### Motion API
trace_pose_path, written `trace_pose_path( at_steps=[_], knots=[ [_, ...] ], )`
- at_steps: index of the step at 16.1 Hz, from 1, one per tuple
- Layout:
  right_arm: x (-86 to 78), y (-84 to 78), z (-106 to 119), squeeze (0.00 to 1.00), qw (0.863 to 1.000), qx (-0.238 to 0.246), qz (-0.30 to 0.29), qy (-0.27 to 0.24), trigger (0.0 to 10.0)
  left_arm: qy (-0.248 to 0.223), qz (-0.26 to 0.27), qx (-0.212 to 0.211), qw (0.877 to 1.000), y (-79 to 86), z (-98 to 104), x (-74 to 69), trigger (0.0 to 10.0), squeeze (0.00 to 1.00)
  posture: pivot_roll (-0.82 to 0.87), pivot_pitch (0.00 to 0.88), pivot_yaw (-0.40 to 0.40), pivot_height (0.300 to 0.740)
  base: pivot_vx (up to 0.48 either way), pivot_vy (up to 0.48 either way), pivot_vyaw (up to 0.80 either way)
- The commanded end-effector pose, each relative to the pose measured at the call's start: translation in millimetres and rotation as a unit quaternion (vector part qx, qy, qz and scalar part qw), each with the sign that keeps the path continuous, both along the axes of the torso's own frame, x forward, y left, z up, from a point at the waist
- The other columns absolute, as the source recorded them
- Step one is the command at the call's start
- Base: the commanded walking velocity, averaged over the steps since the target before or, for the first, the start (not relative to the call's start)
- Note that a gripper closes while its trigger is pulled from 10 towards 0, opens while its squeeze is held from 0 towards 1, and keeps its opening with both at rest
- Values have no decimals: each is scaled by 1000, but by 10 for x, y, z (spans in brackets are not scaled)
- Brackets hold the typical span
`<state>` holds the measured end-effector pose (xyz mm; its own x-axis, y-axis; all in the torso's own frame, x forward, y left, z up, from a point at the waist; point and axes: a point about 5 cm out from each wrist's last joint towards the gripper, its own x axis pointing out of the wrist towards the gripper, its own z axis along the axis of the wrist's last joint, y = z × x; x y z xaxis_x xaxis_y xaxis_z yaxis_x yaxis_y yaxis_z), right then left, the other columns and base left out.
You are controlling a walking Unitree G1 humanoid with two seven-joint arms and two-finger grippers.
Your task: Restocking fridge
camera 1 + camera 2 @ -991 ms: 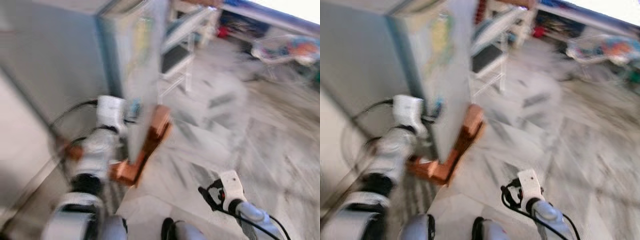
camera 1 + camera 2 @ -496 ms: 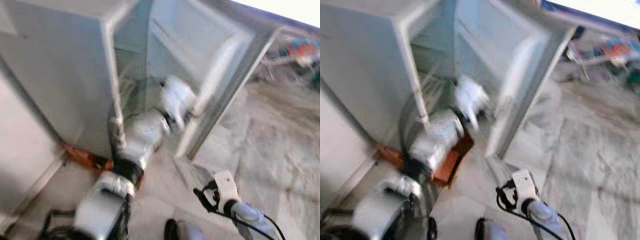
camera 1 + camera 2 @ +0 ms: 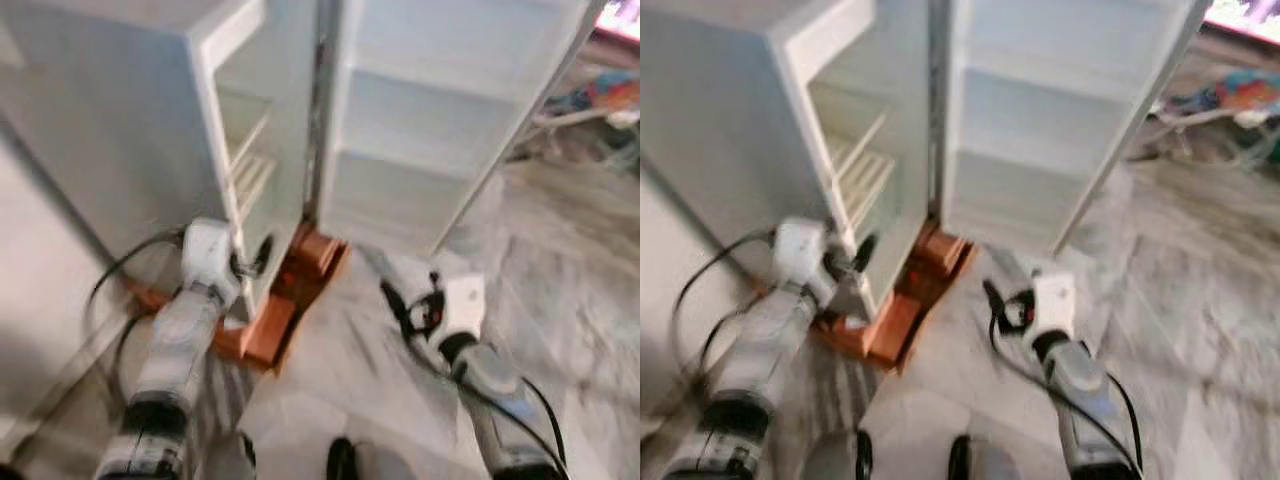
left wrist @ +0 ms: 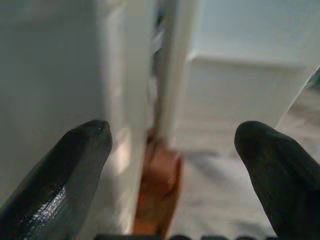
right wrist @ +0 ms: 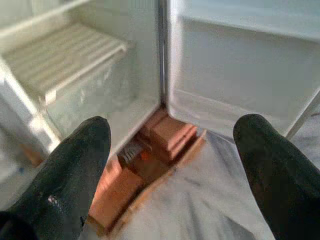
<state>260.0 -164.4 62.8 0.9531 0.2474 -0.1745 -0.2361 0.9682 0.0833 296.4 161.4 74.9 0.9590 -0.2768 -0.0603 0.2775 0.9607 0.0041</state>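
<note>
**Fridge open, both grippers empty**

The right gripper (image 3: 408, 300) is hovering over the floor (image 3: 560, 300), fingers apart. The left gripper (image 3: 250, 262), fingers also apart, is sitting beside the fridge (image 3: 130, 130) cabinet's front edge. Beyond, the door (image 3: 440, 110) is standing wide. Risk, as I judge it: swinging either arm could clip the door or the wooden base (image 3: 290, 310).

Fridge (image 3: 110, 120) on wood base (image 3: 275, 320); door (image 3: 440, 110) swung open to right.

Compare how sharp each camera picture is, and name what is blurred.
Eye views: mildly motion-blurred, the fridge door and floor soft. Left wrist view: the fridge edge out of focus. Right wrist view: sharpest, the wire shelf and orange base clear.
</note>
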Motion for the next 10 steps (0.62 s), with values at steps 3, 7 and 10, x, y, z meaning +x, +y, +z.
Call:
trace_pose_path(
  at_steps=[3, 7, 10],
  knots=[
    [39, -80, 88, 0, 998, -4, -49, -39, 10000, -8, 56, 30, 998, 306, 19, -261, 10000, 0, 130, 141, -86, 740, 0, -290, 0],
    [45, 51, 85, 0, 998, -24, -47, -40, 10000, 11, 79, 33, 996, 319, -67, -414, 10000, 0, 112, 123, -93, 740, 0, -316, 0],
    [26, 33, 117, 0, 996, -16, -58, -61, 10000, 11, 63, 21, 998, 132, -55, -368, 10000, 0, 100, 105, -88, 740, 0, -372, 0]
  ],
)
